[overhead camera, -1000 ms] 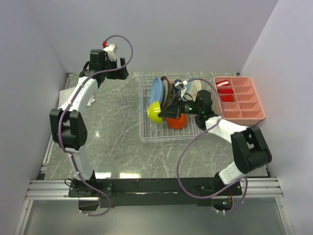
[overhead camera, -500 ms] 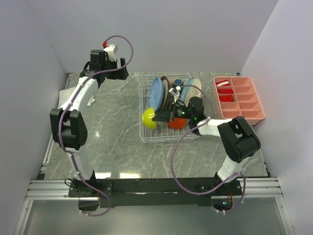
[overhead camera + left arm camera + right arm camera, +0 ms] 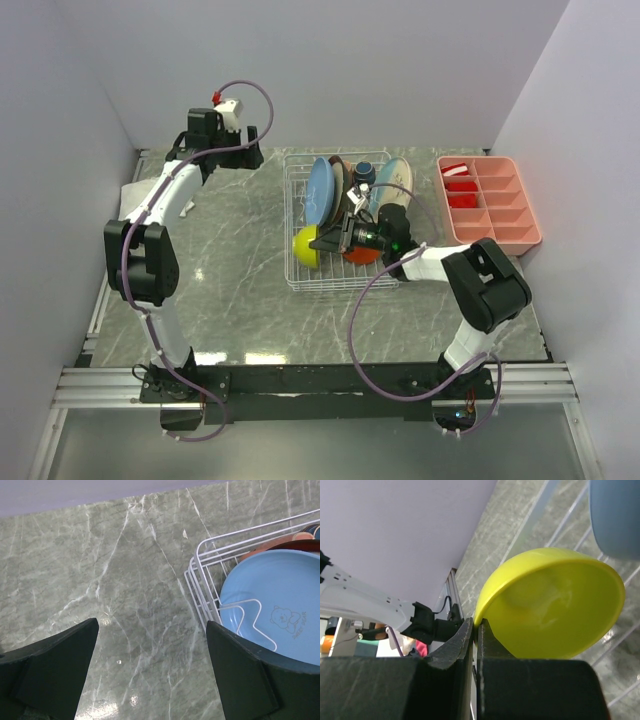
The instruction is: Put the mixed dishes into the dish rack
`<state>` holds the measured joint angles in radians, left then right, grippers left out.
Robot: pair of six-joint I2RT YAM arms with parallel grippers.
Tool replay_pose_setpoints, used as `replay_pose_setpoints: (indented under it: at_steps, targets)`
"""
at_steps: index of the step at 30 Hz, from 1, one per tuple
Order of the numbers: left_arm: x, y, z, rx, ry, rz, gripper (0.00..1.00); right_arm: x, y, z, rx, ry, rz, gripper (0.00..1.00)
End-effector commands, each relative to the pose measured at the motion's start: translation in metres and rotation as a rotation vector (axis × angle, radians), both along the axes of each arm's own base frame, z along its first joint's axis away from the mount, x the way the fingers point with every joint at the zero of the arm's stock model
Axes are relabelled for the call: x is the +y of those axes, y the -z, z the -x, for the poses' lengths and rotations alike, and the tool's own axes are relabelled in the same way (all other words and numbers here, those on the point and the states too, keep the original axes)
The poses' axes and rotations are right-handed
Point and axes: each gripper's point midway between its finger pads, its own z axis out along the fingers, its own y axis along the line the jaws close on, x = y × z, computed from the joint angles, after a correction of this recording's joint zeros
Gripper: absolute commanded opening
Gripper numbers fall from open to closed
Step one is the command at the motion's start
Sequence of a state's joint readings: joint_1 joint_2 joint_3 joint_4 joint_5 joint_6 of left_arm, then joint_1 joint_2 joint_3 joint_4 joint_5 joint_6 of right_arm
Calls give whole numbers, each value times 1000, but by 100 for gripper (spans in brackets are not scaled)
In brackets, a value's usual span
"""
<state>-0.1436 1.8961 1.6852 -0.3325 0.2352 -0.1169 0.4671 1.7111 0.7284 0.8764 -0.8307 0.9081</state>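
Note:
The white wire dish rack (image 3: 300,282) sits mid-table. In it stand a light-blue plate (image 3: 319,187), a dark maroon-rimmed plate (image 3: 340,185), another light-blue plate (image 3: 392,180), the dark blue mug (image 3: 364,172) and the orange bowl (image 3: 362,254). My right gripper (image 3: 322,243) is shut on the rim of the yellow-green bowl (image 3: 306,246), held on edge at the rack's left side; the right wrist view shows the bowl (image 3: 555,610) pinched between the fingertips (image 3: 468,630). My left gripper (image 3: 222,140) is open and empty at the back left; its view shows the rack's corner (image 3: 200,577) and blue plate (image 3: 280,600).
A pink compartment tray (image 3: 495,205) with red items stands at the back right. A white folded cloth (image 3: 135,195) lies at the far left by the wall. Walls close in on three sides.
My right gripper has carried the yellow-green bowl leftward and lower toward the rack's left side. The left arm has shifted only slightly.

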Motion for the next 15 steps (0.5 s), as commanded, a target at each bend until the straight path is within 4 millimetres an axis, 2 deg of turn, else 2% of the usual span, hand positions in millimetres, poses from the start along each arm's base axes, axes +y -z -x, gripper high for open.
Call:
replay_pose_setpoints:
  at_steps: [1,10,13,15]
  targets:
    - [-6,-5,-8,-39,12,19,95,6,7,1,-5,4,5,0]
    - [-8,2,-14,-43,13,27,95,7,30,4,81,-27,35,0]
    - [-8,5,-12,-36,13,31,95,5,45,3,109,-20,110,0]
    - [-9,8,-10,-32,14,34,95,0,65,5,173,-21,187,0]
